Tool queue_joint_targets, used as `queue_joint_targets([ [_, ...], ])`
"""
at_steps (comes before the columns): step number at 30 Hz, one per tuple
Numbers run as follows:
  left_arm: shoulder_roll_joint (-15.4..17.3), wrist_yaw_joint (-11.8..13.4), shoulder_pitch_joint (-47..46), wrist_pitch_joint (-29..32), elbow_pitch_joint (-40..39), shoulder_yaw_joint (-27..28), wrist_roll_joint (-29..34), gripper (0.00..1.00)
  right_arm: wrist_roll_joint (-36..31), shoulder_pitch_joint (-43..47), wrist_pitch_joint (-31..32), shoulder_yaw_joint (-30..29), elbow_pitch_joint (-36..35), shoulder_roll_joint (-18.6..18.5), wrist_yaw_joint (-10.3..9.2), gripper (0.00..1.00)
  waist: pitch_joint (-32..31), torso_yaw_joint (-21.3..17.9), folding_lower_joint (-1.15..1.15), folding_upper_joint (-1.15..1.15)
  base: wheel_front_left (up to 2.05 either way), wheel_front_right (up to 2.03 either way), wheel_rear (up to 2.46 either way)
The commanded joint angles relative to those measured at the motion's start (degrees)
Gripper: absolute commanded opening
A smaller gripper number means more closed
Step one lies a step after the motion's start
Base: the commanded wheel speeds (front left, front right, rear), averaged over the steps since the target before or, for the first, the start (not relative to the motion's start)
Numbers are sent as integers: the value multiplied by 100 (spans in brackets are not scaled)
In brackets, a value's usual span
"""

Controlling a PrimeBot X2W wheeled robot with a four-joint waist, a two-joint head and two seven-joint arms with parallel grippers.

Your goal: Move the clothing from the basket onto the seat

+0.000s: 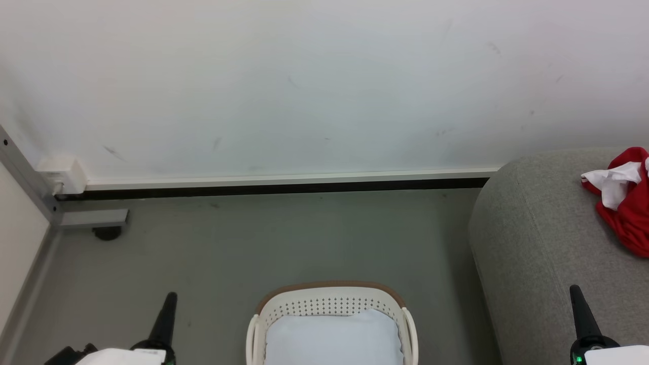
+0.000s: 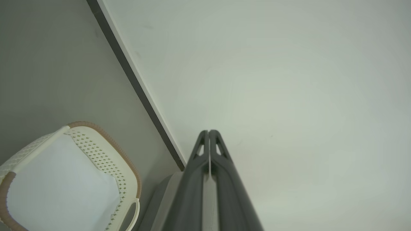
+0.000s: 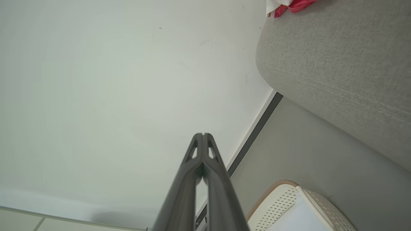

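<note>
Head view had the red clothing (image 1: 626, 208) up on the sofa (image 1: 537, 243), ahead and right of the right pincer (image 1: 575, 294), the nearer one. The basket (image 1: 330, 304) sat between it and the left pincer (image 1: 171, 299), pale inside. Both were shut, empty.

Count taken across the three views

Baskets: one white perforated basket (image 1: 329, 305). Items lying in it: one, a pale flat cloth or pad (image 1: 332, 338); which of the two cannot be told.

Seats: one grey sofa (image 1: 537, 228).

Clothing: one red-and-white heap (image 1: 626, 203); the number of separate garments in it cannot be told.

Grippers: two, namely one left gripper (image 1: 171, 297) and one right gripper (image 1: 574, 289), each with two dark fingers (image 2: 192, 179), four in all.

Wall fittings: one white box (image 1: 60, 175).

Beneath the grey metal bar: one dark round foot (image 1: 106, 233)
</note>
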Motion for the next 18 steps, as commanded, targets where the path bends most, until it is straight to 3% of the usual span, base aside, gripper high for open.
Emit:
queue_joint_targets([
  [1,9,-58,-97,27,-20,60,-170,0,140,-125,33,-31,-54,-55,-8,0,5,3,0,0,0,0,0],
  [18,-79,-230,-218,244,9,275,-851,0,964,-213,248,-104,-80,-59,-10,0,66,40,0,0,0,0,0],
])
